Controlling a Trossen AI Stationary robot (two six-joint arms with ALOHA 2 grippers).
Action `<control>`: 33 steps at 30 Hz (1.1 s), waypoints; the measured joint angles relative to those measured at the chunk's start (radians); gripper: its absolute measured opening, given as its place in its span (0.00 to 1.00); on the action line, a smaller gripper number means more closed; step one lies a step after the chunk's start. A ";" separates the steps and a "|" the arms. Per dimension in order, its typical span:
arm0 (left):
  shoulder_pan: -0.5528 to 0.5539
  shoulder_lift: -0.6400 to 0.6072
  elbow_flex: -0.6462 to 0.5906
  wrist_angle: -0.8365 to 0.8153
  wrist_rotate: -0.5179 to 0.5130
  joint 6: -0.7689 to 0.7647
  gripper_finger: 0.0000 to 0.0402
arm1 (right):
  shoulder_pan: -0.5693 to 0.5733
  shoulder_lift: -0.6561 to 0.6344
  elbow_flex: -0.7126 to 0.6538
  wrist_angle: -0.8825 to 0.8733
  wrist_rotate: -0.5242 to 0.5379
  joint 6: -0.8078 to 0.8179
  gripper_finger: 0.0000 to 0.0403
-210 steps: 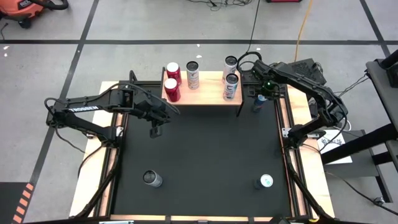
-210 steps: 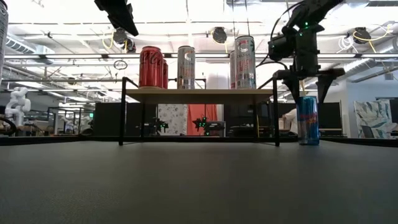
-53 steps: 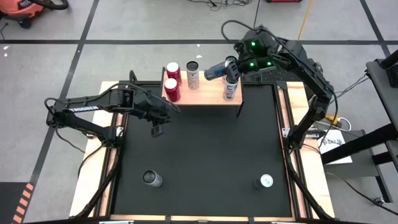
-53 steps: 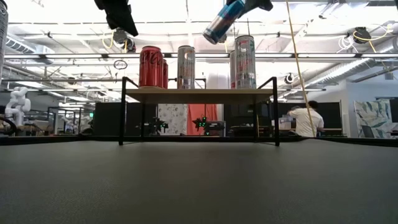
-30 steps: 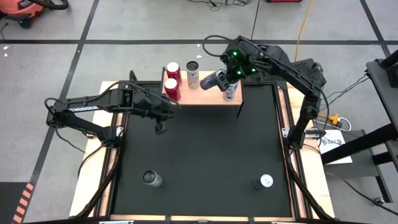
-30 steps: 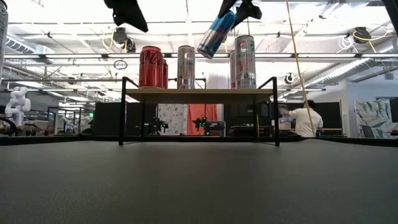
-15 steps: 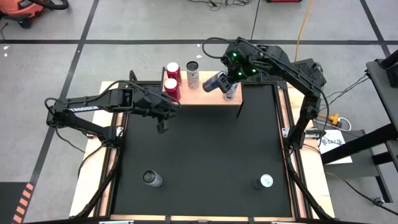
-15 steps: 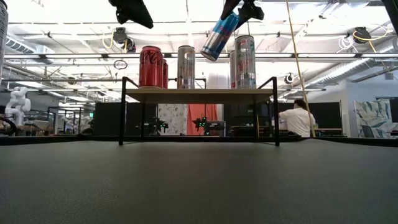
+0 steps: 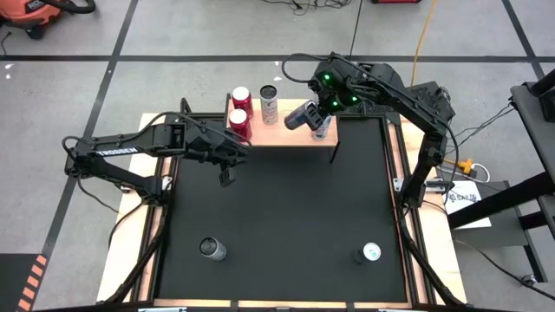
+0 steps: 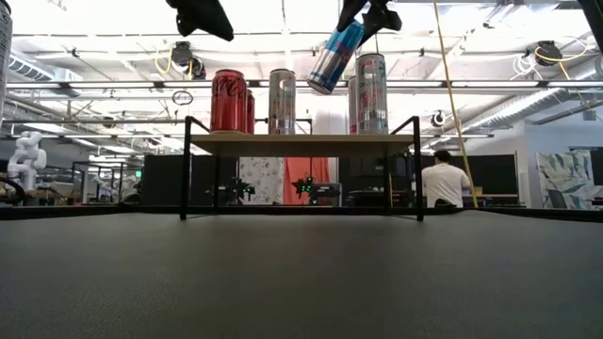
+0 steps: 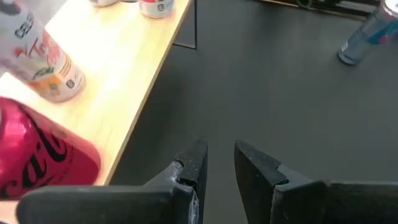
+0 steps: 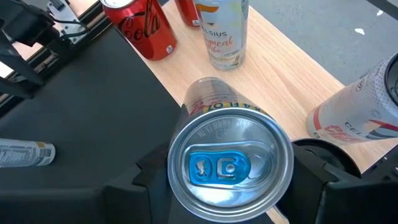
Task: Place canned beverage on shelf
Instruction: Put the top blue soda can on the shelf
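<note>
My right gripper (image 9: 310,109) is shut on a blue and silver can (image 9: 299,115) and holds it tilted above the shelf (image 9: 286,132), a light wood top on thin black legs. In the low view the can (image 10: 334,56) hangs clear over the shelf top (image 10: 301,138), between a white can (image 10: 282,99) and two more white cans (image 10: 369,92). Two red cans (image 9: 241,113) stand on the shelf's left end. My left gripper (image 9: 227,176) hovers nearly closed and empty over the mat, just near of the shelf's left end. My right gripper pinches the can's side wall near its top end (image 12: 180,177) between its two fingers (image 12: 146,180), one on each side. The fingers slant down from the upper right and lie along the can. The can is lifted clear and tilted, its bottom end (image 10: 320,83) pointing down and left over the shelf.
Two more cans stand on the black mat near the front edge, one at the left (image 9: 212,250) and one at the right (image 9: 370,253). A person (image 10: 443,182) shows in the room beyond the table.
My right gripper has risen well up from the mat with the blue can, which is now tilted and clear above the shelf. My left gripper has also drifted slightly toward the right.
</note>
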 joint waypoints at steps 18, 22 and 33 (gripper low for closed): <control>0.001 0.000 0.000 0.024 -0.137 -0.108 0.20 | 0.000 0.000 0.000 0.001 0.000 0.003 0.49; 0.001 0.000 0.000 0.023 -0.137 -0.106 0.20 | 0.000 0.000 0.000 0.001 0.000 0.010 0.49; 0.002 0.000 0.000 0.033 -0.100 -0.112 0.20 | -0.026 0.000 0.000 0.034 0.001 0.004 0.49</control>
